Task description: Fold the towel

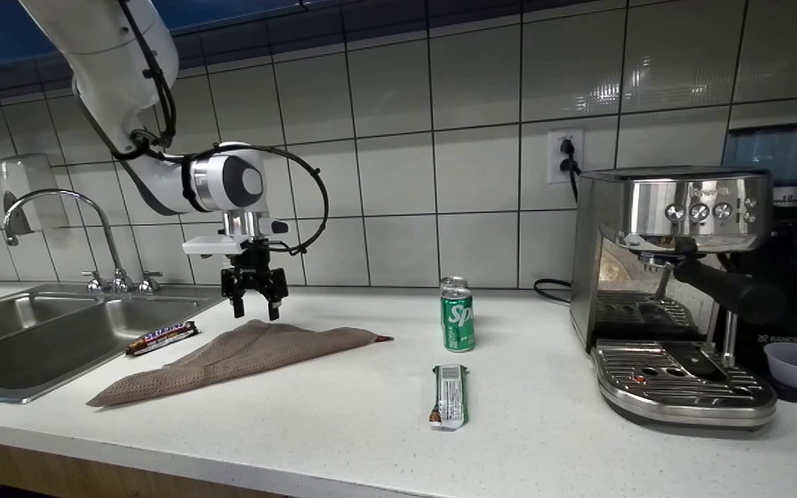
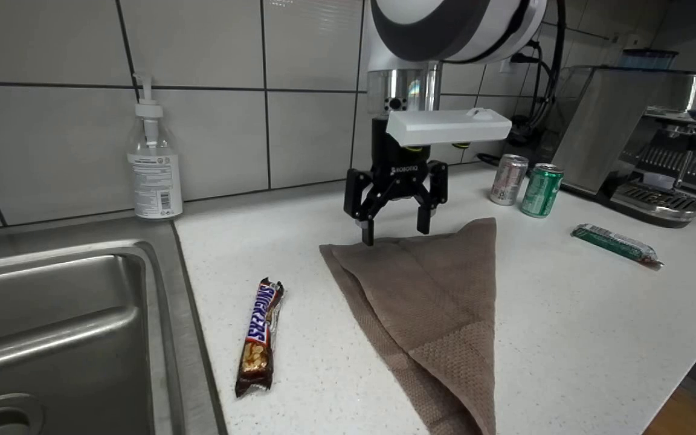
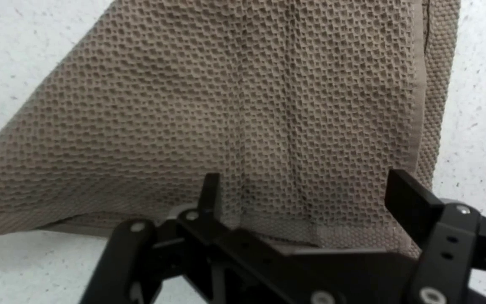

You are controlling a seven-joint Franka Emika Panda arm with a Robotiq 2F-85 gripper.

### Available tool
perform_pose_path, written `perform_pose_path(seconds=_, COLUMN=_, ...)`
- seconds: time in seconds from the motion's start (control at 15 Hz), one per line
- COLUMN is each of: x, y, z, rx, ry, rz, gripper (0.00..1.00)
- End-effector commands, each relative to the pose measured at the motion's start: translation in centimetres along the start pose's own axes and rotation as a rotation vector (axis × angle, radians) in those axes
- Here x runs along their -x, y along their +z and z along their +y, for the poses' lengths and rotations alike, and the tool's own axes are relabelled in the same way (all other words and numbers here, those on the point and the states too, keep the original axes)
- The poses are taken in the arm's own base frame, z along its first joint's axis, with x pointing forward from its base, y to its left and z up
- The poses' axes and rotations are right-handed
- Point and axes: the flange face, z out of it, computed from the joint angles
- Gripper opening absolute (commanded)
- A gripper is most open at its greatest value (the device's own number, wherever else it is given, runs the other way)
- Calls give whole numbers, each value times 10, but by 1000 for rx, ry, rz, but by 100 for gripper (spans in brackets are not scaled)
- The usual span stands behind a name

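A brown waffle-weave towel point(image 1: 246, 356) lies on the white counter, folded over into layers in a roughly triangular shape. It also shows in an exterior view point(image 2: 444, 290) and fills much of the wrist view point(image 3: 226, 105). Its layers are slightly offset along one side, and one corner lifts a little. My gripper point(image 1: 256, 311) is open and empty, pointing down over the towel's edge nearest the wall. It also shows in an exterior view point(image 2: 396, 234). In the wrist view its fingers point(image 3: 304, 181) stand wide apart over the towel near this edge. The fingertips do not touch the cloth.
A Snickers bar point(image 2: 259, 338) lies between the towel and the sink point(image 2: 173, 302). A green Sprite can point(image 1: 458, 325), a silver can point(image 2: 509, 179) and a green-wrapped bar point(image 1: 450, 398) are on the towel's other side. A coffee machine point(image 1: 668, 207) stands beyond. A tiled wall is behind.
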Motion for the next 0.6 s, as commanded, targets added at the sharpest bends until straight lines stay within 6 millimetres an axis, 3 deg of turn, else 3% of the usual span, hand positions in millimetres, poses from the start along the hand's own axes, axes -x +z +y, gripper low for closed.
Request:
perform_pose_path(seconds=0.0, x=9, y=-12, z=20, rx=-14, ry=36, rz=-9, gripper=100)
perform_pose_path(seconds=0.53, x=10, y=-3, z=62, rx=-4, ry=141, rz=-35, gripper=100)
